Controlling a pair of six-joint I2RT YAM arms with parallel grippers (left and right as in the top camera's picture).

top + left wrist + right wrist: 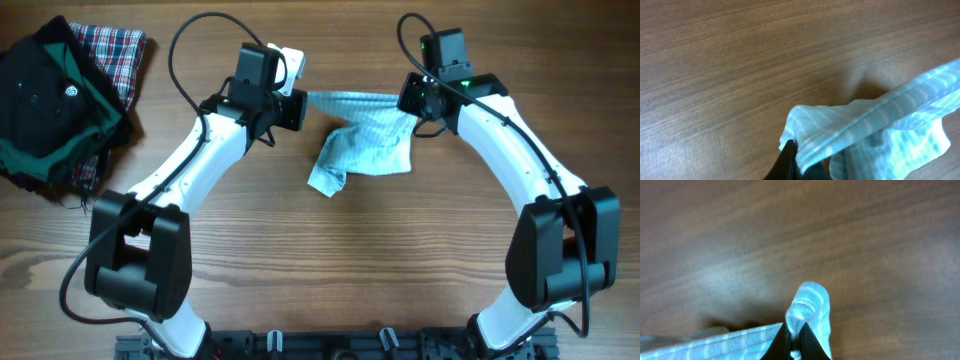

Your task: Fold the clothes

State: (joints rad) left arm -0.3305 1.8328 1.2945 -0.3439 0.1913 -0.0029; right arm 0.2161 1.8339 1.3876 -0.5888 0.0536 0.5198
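**Garment held up by one edge between both tools**

Overhead: the garment is at upper centre of the worktop, between the two arms. It is pale blue with fine stripes. Its top edge runs as a taut, narrow band from the left tool to the right tool. The rest hangs in a bunched, crumpled shape below the band, nearer the right tool. A corner trails off toward lower left. I cannot tell whether that corner touches the wood.

Left wrist: the left tool is closed narrow on a folded hem of the garment. Cloth is pinched between the dark fingers. The band leads off to the upper right, with a shadow on the worktop beneath it.

Right wrist: the right tool is also clamped narrow on the garment. A small rounded tuft sticks out past the fingertips, and the striped band runs off to the lower left. The view is blurred.

Far left of the worktop, well apart from the garment: a black-and-green pile lying on a red plaid cloth.
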